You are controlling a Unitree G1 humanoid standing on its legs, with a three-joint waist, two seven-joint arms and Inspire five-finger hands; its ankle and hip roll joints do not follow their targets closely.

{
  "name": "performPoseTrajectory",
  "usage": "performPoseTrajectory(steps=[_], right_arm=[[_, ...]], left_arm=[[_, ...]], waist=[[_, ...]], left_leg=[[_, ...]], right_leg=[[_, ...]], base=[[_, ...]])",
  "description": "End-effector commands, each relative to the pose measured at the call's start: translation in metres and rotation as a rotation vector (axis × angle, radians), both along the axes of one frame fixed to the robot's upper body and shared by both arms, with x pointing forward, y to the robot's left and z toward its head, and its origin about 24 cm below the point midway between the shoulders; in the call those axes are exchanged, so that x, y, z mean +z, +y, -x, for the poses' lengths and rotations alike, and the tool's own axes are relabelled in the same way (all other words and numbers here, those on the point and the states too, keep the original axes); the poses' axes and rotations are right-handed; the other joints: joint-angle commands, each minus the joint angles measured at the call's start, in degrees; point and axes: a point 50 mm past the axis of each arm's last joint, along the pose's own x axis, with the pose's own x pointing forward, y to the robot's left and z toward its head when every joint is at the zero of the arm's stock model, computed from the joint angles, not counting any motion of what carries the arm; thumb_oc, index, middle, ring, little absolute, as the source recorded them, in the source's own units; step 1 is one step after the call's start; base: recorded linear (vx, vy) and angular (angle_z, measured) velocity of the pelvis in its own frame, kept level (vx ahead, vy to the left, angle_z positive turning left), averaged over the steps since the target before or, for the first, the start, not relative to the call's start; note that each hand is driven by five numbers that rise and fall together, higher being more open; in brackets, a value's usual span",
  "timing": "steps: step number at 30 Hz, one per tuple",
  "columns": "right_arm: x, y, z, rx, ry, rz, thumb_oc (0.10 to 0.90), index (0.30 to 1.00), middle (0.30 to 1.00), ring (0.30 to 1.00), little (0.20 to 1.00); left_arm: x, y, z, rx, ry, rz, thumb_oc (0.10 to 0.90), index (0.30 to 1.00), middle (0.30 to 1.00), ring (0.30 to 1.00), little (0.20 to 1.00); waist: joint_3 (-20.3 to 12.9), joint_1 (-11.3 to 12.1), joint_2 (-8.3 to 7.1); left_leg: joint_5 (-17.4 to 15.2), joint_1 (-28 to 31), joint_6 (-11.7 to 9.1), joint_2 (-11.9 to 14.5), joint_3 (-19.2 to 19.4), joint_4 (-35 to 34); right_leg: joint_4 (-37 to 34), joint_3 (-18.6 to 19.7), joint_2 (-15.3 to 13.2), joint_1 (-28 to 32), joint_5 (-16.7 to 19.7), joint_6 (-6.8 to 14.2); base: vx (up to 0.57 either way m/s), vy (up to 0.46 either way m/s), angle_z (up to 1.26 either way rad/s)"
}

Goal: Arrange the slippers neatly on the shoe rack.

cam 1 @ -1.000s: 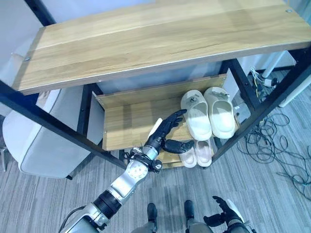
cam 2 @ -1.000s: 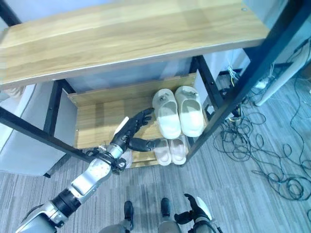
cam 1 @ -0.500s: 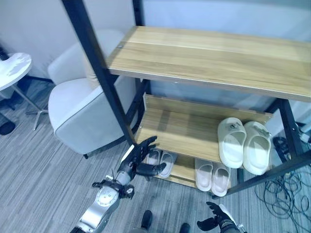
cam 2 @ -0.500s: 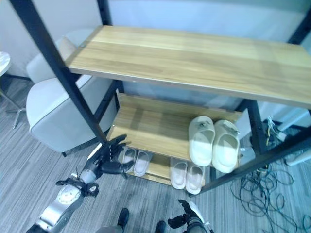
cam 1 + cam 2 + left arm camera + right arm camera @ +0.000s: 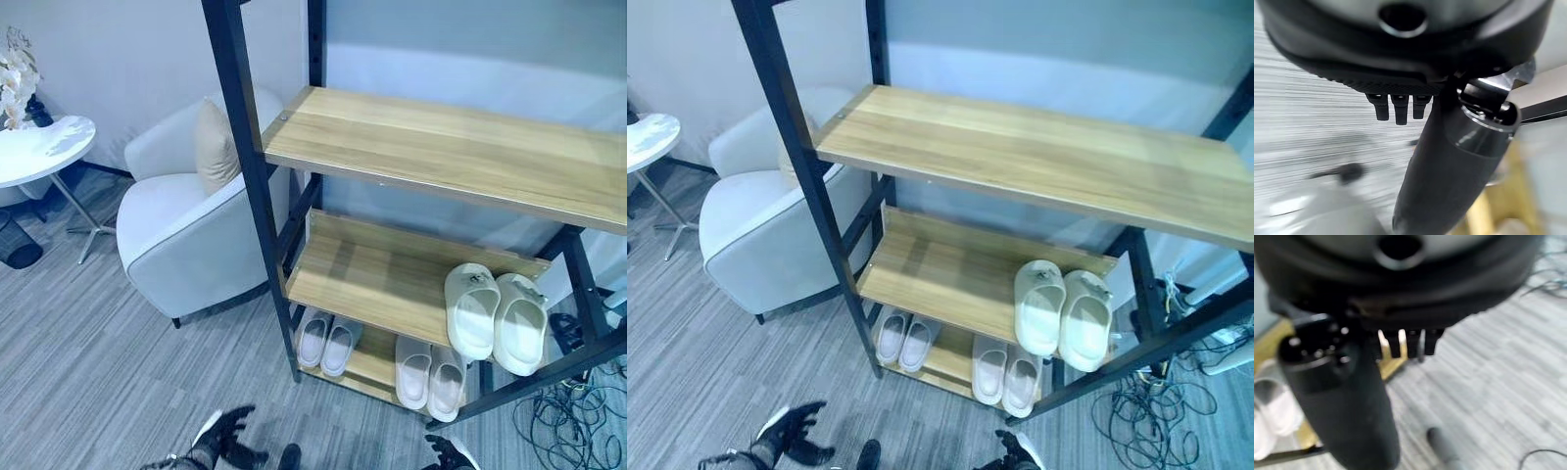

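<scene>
Fingers of the left hand [image 5: 227, 438] spread loose and empty at the lower left of the left eye view; slippers sit up and right of it on the shoe rack [image 5: 257, 186]: a cream pair [image 5: 495, 315] on the middle shelf, two pale pairs [image 5: 328, 342] [image 5: 430, 366] on the bottom, toes inward. Right eye view: right hand [image 5: 1014, 452] at the bottom edge, nearer the cream pair. Left wrist view: straight, nothing held. Right wrist view: likewise straight, empty. No legible writing.

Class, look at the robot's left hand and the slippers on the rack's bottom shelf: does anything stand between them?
Nothing visible does: only bare floor lies between the left hand and the slippers on the shoe rack.
</scene>
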Motion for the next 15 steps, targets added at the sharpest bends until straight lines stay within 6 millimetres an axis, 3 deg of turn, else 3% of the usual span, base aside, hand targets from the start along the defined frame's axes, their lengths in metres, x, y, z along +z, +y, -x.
performPoseTrajectory(steps=[1,9,15], right_arm=[[0.006,-0.008,-0.016,-0.015,-0.051,0.031,0.8,0.9,0.9,0.9,0.9],[0.003,-0.008,-0.012,-0.074,-0.028,0.036,0.8,0.9,0.9,0.9,0.9],[0.003,-0.01,-0.011,-0.106,-0.028,0.033,0.8,0.9,0.9,0.9,0.9]], left_arm=[[0.009,0.002,-0.036,-0.036,-0.112,-0.098,0.8,0.9,0.9,0.9,0.9],[-0.015,0.013,-0.005,0.04,0.096,-0.227,0.8,0.9,0.9,0.9,0.9],[-0.017,0.012,-0.002,0.056,0.108,-0.231,0.8,0.9,0.9,0.9,0.9]], waist=[[0.1,0.3,-1.76],[-0.7,-1.7,-1.85],[-0.9,-2.4,-1.51]], left_leg=[[-5.9,1.1,0.3,-0.8,4.9,0.2],[-6.7,2.4,0.5,-0.4,7.0,0.2],[-7.1,3.0,0.8,-0.3,8.3,0.2]], right_leg=[[0.8,0.0,-2.2,-0.2,-3.7,1.5],[0.9,2.4,-2.0,-0.6,-3.4,1.6],[0.9,3.9,-1.9,-0.8,-3.0,1.8]], base=[[0.01,0.039,-0.01],[0.01,0.037,-0.14],[0.01,0.025,-0.21]])
